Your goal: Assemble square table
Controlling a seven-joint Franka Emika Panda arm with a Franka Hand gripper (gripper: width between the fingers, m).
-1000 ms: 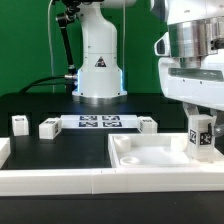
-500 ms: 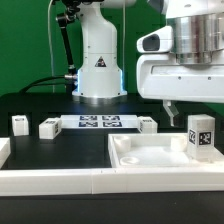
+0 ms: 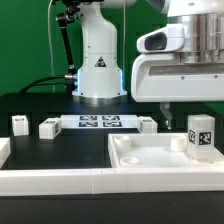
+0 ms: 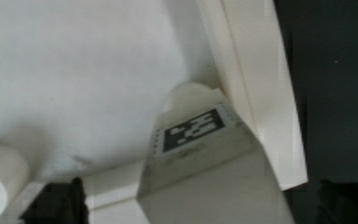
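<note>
The square table's white slab point(image 3: 150, 156) lies at the front on the exterior view's right. One white leg point(image 3: 202, 135) with a black-and-white tag stands upright at its right end. My gripper point(image 3: 195, 108) hangs open around that leg's top; one fingertip point(image 3: 167, 106) shows. In the wrist view the tagged leg point(image 4: 197, 130) rises from the slab point(image 4: 87, 80) beside its raised rim point(image 4: 247, 80), with my dark fingers point(image 4: 51, 205) apart on either side. Three loose legs point(image 3: 19, 124) point(image 3: 48, 127) point(image 3: 148, 124) lie on the black table.
The marker board point(image 3: 100, 122) lies flat between the loose legs. The arm's white base point(image 3: 98, 60) stands behind it. A long low white border wall point(image 3: 50, 180) runs along the front edge.
My gripper has opened, let go of the upright leg and turned about it. The leg stays standing on the slab.
</note>
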